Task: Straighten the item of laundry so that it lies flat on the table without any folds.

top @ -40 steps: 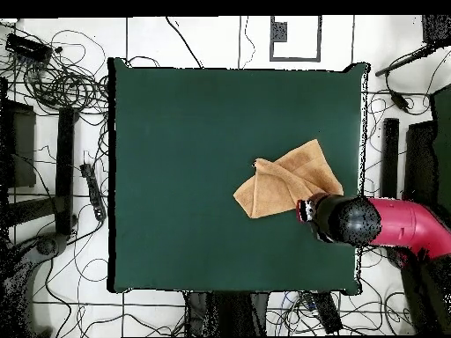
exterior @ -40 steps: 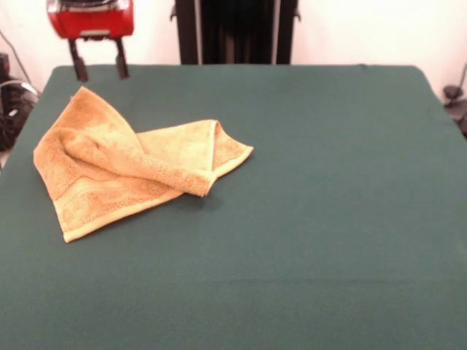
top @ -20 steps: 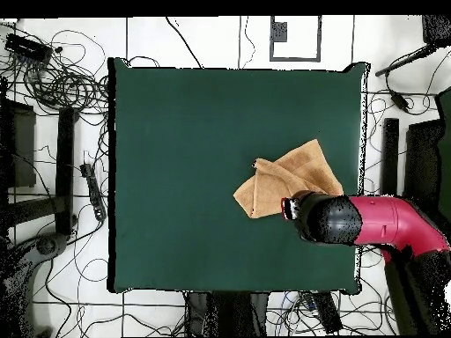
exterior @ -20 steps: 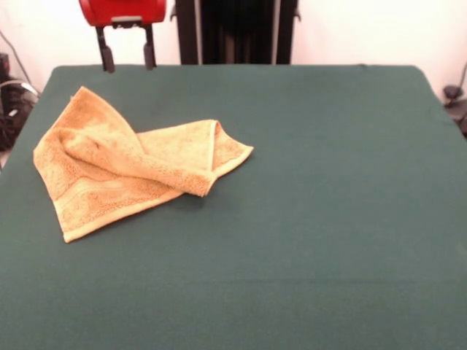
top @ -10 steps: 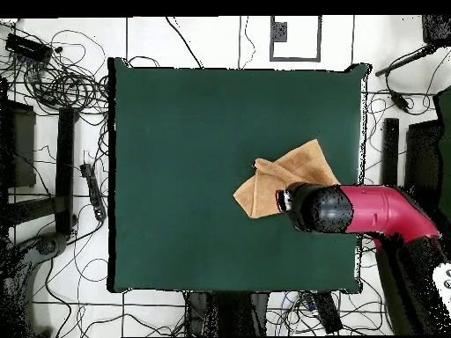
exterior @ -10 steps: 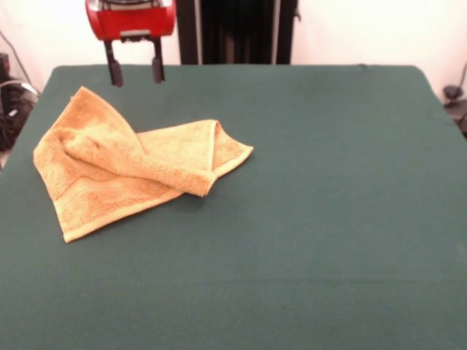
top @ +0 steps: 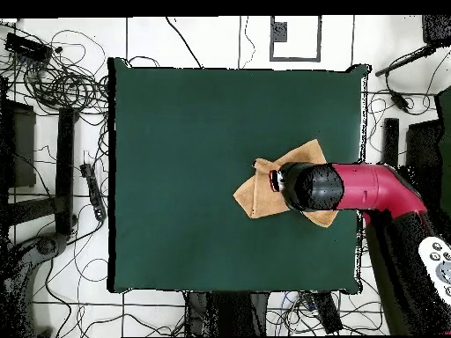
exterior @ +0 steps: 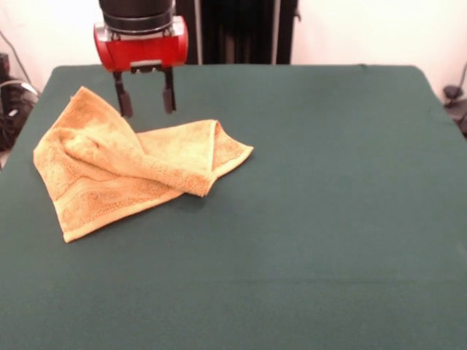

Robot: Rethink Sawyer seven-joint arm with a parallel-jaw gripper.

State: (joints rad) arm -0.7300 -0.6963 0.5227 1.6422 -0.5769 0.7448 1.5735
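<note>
While folded, the towel (exterior: pixel 128 171) lies under the open claw (exterior: pixel 147 100).

Overhead: the arm (top: pixel 352 188) covers the middle and right part of the towel (top: pixel 254 195); gripper hidden beneath it. Front: arm cut off by the top edge; table's (exterior: pixel 328 219) near edge out of frame.

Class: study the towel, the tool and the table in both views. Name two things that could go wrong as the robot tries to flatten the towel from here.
1. The towel lies folded over itself in layers; the open tool, hovering over its far part, could pinch several layers at once, so the fold would only shift, not open.
2. The towel sits near one side edge of the table; pulling that way could drag part of it over the edge.
</note>
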